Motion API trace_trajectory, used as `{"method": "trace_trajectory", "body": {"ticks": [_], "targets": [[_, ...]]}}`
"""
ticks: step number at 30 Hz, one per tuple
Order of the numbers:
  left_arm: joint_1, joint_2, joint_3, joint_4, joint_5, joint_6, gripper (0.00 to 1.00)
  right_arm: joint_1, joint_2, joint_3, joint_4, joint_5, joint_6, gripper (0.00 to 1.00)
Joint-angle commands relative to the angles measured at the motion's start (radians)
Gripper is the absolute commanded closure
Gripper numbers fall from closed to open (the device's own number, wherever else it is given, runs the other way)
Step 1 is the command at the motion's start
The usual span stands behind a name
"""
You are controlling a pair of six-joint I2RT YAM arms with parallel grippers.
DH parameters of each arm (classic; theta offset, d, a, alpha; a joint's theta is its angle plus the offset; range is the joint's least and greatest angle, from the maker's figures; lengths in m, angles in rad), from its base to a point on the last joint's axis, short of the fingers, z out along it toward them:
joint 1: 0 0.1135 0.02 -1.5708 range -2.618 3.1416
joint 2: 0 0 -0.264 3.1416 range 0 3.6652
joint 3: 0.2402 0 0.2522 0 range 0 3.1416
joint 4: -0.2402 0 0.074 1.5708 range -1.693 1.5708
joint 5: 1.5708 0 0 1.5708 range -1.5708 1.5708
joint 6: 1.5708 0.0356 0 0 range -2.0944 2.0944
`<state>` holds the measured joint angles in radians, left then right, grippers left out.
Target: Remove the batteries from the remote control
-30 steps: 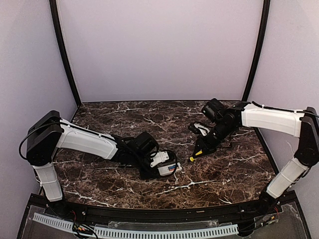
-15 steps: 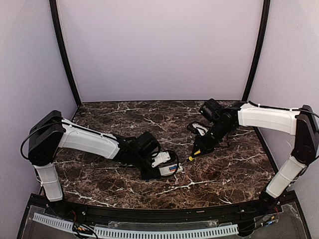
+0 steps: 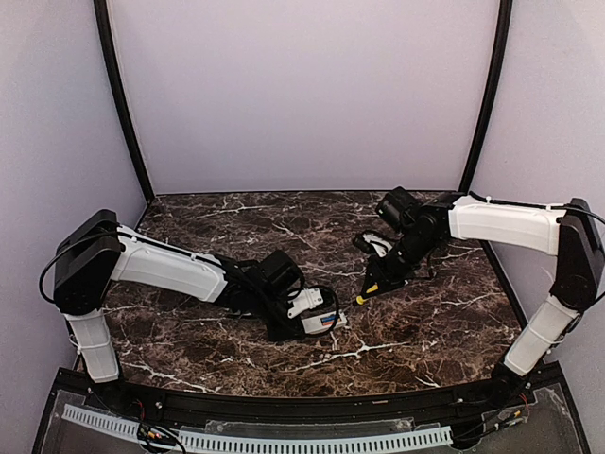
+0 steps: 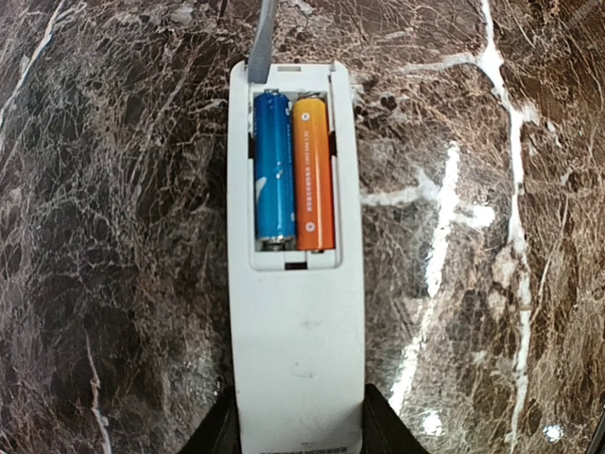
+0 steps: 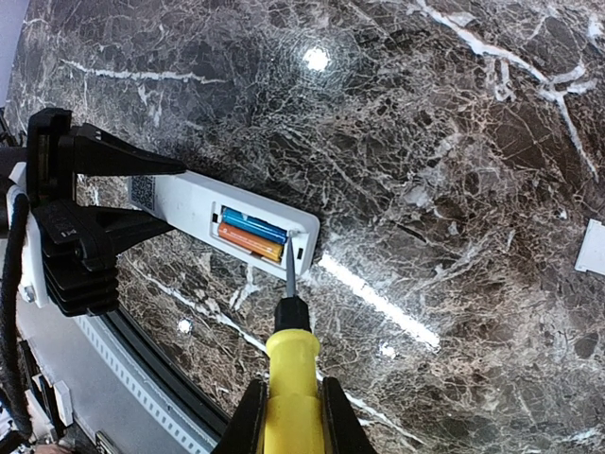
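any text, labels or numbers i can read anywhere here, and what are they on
Nothing can be read in full.
orange battery: a thin line of small print runs along its side, too small to read.
remote control: a dark printed patch at the end away from the batteries, too blurred to read.
blue battery: no text visible.
screwdriver: no marking visible.

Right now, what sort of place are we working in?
Probably a robot test booth, not a home: plain lilac walls close in a dark marble-patterned tabletop, and black frame posts stand in the corners.
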<state>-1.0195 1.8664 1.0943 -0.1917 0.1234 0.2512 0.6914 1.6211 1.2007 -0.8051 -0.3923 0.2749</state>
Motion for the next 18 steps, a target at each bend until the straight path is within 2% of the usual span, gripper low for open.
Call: {"method": "trace_trajectory", "body": {"ticks": [1, 18], "targets": [[-0.008, 0.005, 0.017, -0.030, -0.001, 0.004, 1.00, 0.008, 0.009, 0.018, 0.014, 0.000, 0.010, 1.00], [-0.007, 0.014, 0.024, -0.034, -0.013, 0.004, 1.00, 0.017, -0.009, 0.016, -0.004, -0.010, 0.016, 1.00]]}}
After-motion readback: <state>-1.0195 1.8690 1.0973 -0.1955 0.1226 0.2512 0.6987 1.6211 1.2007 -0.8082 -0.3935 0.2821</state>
